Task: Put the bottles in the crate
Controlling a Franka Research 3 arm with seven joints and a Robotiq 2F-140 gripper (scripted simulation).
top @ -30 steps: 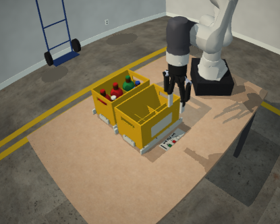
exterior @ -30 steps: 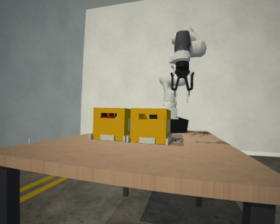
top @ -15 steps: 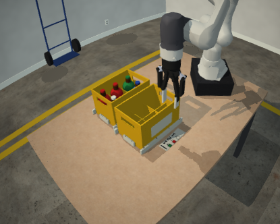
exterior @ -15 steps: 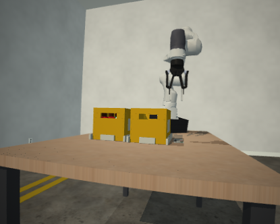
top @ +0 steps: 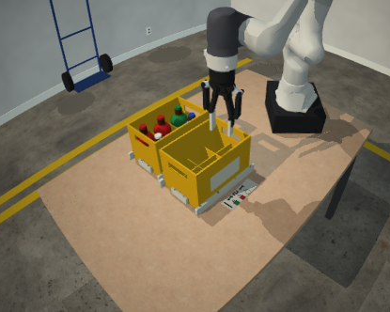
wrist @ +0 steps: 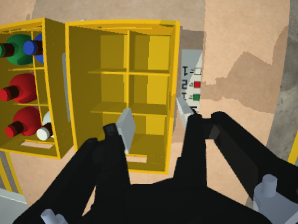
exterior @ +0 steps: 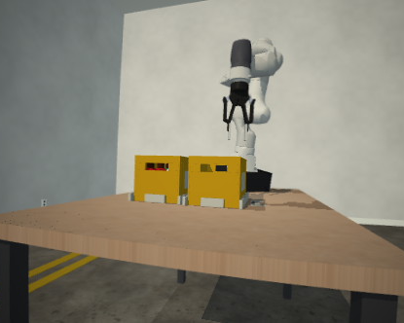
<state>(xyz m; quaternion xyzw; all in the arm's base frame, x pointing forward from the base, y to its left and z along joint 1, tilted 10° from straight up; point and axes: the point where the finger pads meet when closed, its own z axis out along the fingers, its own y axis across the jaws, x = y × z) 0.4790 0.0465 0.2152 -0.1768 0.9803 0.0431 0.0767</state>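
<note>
My gripper (top: 222,132) (exterior: 237,138) (wrist: 155,112) is open and empty, above the robot-side end of the empty crate (top: 179,182) (exterior: 212,187) (wrist: 120,23). The crate with the bottles (top: 144,150) (exterior: 157,187) (wrist: 54,90) stands beside it. It holds a green bottle (top: 179,118) (wrist: 19,49), a blue bottle (top: 192,116) (wrist: 31,47), two red bottles (top: 162,128) (wrist: 22,87) and a white-capped bottle (top: 158,136) (wrist: 44,132); its label is hidden. The pick list (top: 240,194) (wrist: 190,57) reads, from its black bar: green 1, red 2, white 1.
Pale brackets (top: 179,195) (exterior: 212,202) sit around the crate bases on the table (top: 128,226) (exterior: 132,226). The crate walls and inner dividers (wrist: 129,55) stand below the fingers. The black robot base (top: 297,119) is at the back right in the top view.
</note>
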